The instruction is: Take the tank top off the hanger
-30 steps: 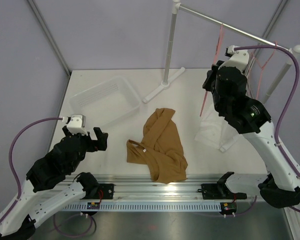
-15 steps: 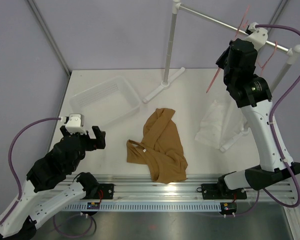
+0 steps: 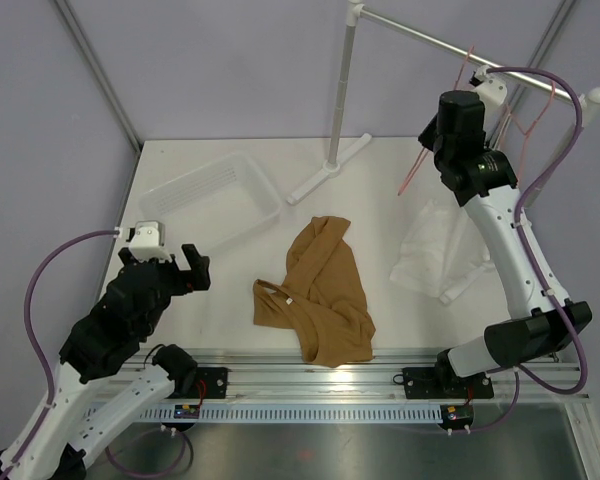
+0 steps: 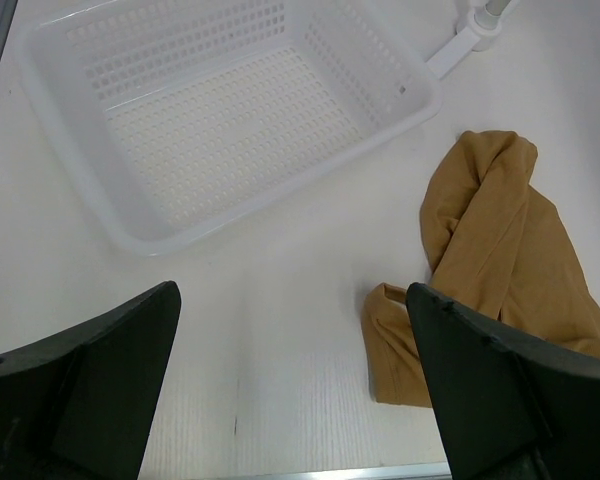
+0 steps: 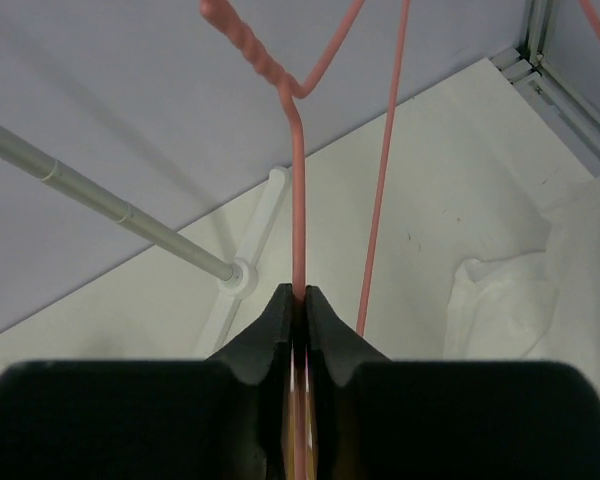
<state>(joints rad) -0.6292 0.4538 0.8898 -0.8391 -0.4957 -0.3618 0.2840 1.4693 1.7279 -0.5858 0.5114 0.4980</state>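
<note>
Tank top (image 3: 320, 295) lies crumpled on the table (image 3: 230, 300), close to the middle of the near edge, free of the hanger (image 5: 298, 200) and well apart from it. Its long axis runs far to near and leans slightly right at the near end. A strap opening sits at its near-left corner.

Your right gripper (image 5: 298, 295) is raised at the far right, up by the rail (image 3: 420, 36). Its fingers are pressed together on the hanger's thin pink wire just below the twisted neck, and the wire frame carries no cloth. The views do not settle whether the hook sits over the rail. A second pink hanger (image 3: 525, 125) shows by the rail's right end, and a white sheer garment (image 3: 430, 245) hangs from that hanger down to the table below your right arm.

Your left gripper (image 3: 190, 270) hovers at the near left, on the near side of the white basket (image 3: 265, 190), with its fingers spread wide and nothing between them. From there the tank top lies directly to the right, with the strap opening its closest part. That makes the left arm much the nearer of the two.

Judged from how things lie, the removal itself looks done. What remains is parking the hanger. If the cloth needs moving, the left arm is better placed. It would reach right and meet the garment broadside, across its long axis.
</note>
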